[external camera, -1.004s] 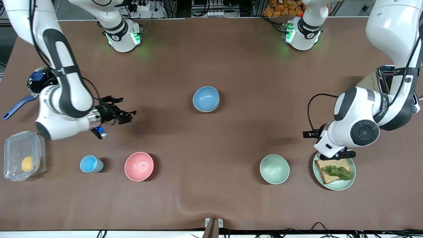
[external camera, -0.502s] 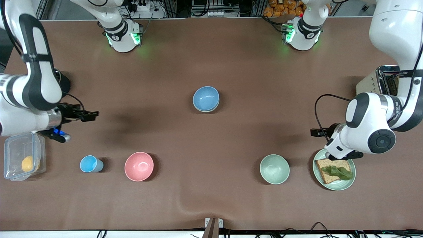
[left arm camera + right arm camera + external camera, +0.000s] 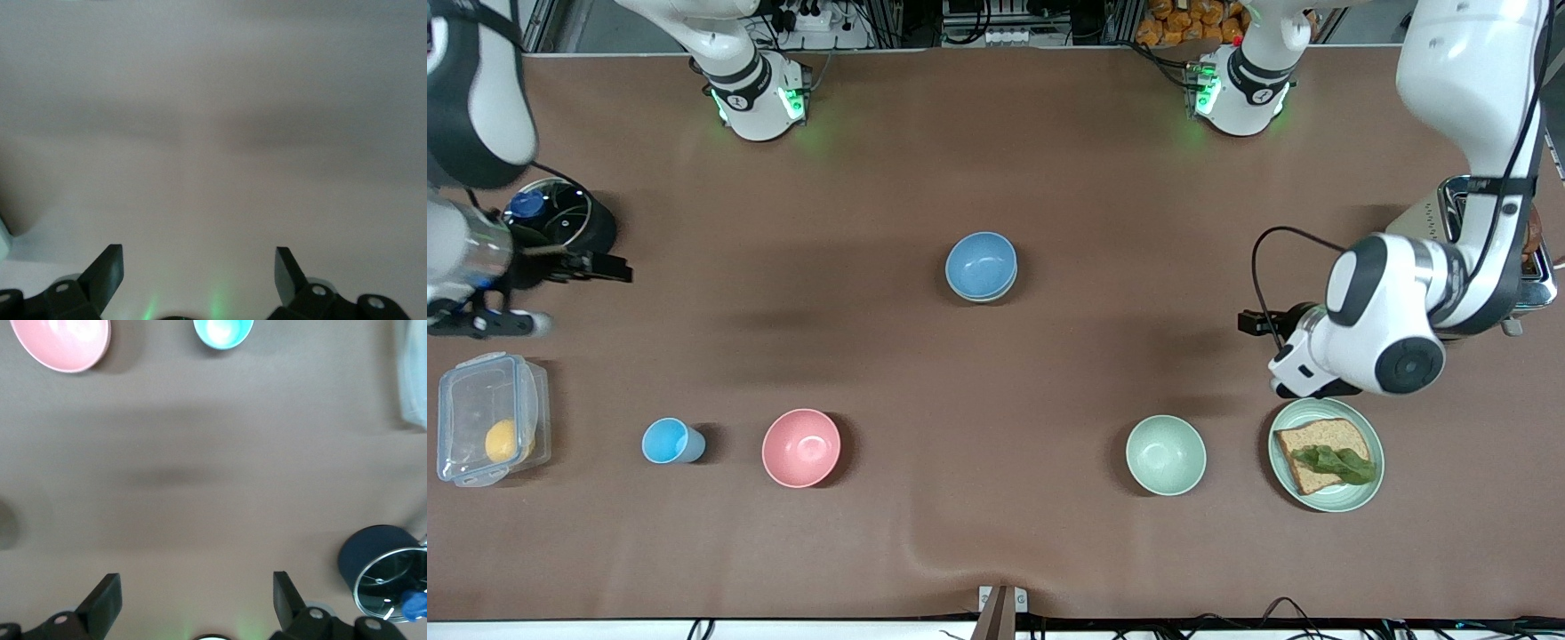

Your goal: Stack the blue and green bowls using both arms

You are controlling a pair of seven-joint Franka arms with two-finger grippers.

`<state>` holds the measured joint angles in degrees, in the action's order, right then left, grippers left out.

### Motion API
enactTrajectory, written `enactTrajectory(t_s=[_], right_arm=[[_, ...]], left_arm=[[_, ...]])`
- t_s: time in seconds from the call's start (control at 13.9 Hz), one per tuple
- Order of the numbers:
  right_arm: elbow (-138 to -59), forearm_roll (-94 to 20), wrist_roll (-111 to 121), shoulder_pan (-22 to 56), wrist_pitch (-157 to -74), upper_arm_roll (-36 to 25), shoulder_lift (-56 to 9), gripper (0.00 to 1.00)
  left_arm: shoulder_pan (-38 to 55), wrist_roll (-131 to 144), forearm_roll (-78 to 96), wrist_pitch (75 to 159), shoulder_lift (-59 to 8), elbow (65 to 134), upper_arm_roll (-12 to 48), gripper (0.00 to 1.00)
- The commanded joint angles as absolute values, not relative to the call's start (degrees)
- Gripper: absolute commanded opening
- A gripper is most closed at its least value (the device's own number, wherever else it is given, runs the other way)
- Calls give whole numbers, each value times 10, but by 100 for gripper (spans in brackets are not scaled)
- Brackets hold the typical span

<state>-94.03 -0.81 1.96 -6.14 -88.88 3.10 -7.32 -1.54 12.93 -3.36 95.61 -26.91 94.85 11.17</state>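
- Holding nothing, my right gripper (image 3: 609,267) is up at the middle left edge of the front view, beside the dark pot (image 3: 560,218); the right wrist view shows its jaws spread wide over bare brown table (image 3: 213,487).
- My left gripper (image 3: 200,267) is at the middle right of the front view, its fingers visible there to the left of the wrist housing; the left wrist view shows its jaws wide apart and empty over bare table.
- The blue bowl (image 3: 981,266) sits at the centre of the front view, nested in a second bowl of which only a thin pale rim shows below it.
- A separate green bowl (image 3: 1165,455) stands alone at lower right, beside the plate (image 3: 1368,484) carrying bread and a leaf.
- The pink bowl (image 3: 801,448) and light-blue cup (image 3: 671,441) stand at lower left; a clear lidded box (image 3: 489,418) lies at the left edge.
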Motion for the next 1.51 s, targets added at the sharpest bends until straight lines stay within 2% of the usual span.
enactTrajectory(t_s=[0.0,0.22,0.43,0.65,1.0,1.43], right_arm=[[-934,-5,31,-63,-887,32,-16,100],[-902,-13,27,-48,-881,43,16,100],[-903,-22,22,-32,-883,43,12,100],[-904,-35,20,-29,-882,38,15,100],[-904,-33,5,-20,-874,25,17,100],[-902,-30,6,-12,-876,25,13,100]], left_arm=[[-11,118,-19,990,-151,1020,98,100],[-4,117,-19,990,-80,1022,80,100],[5,118,-19,990,-20,1020,78,100],[19,122,1,991,12,1011,78,100],[21,117,5,984,10,951,79,100],[43,52,7,898,11,910,66,100]])
